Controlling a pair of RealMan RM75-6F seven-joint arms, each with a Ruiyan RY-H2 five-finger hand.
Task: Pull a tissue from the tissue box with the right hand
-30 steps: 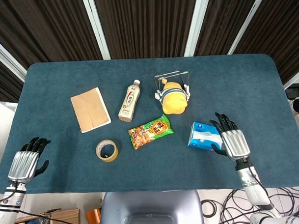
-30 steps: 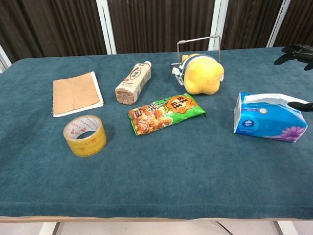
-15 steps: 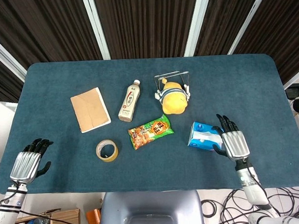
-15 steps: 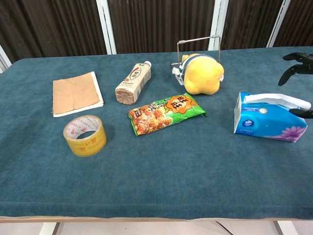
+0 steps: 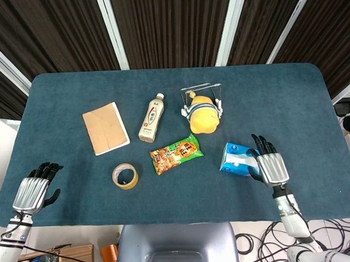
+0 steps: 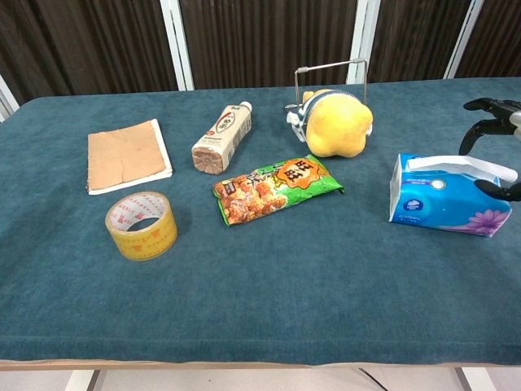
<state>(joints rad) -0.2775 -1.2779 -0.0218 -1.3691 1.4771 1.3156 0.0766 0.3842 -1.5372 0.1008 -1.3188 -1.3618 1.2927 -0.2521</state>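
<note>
The right hand (image 5: 272,167) sits at the right end of the tissue box (image 5: 238,158), near the front right part of the desk (image 5: 64,100). Its fingers (image 5: 262,145) are spread apart and curl down over that end of the box. It holds nothing. In the chest view only the dark fingertips (image 6: 482,114) show at the right edge, above the box and just beside it. It is hard to tell if they touch the box.

The tissue box (image 6: 446,195) is blue with a purple flower on its side. A white tissue (image 6: 460,165) sticks out of the top.

To the left of the box lies a green snack bag (image 5: 176,154). Behind the bag, a yellow plush toy (image 5: 204,114) rests against a small wire stand (image 5: 201,90). Left of the toy, a drink bottle (image 5: 152,118) lies on its side. Further left is a brown notebook (image 5: 105,128), lying flat. A roll of yellow tape (image 5: 125,176) sits in front of the notebook and the bottle.

The left hand (image 5: 32,190) is far away at the front left corner of the desk. Its fingers are apart and it holds nothing.
</note>
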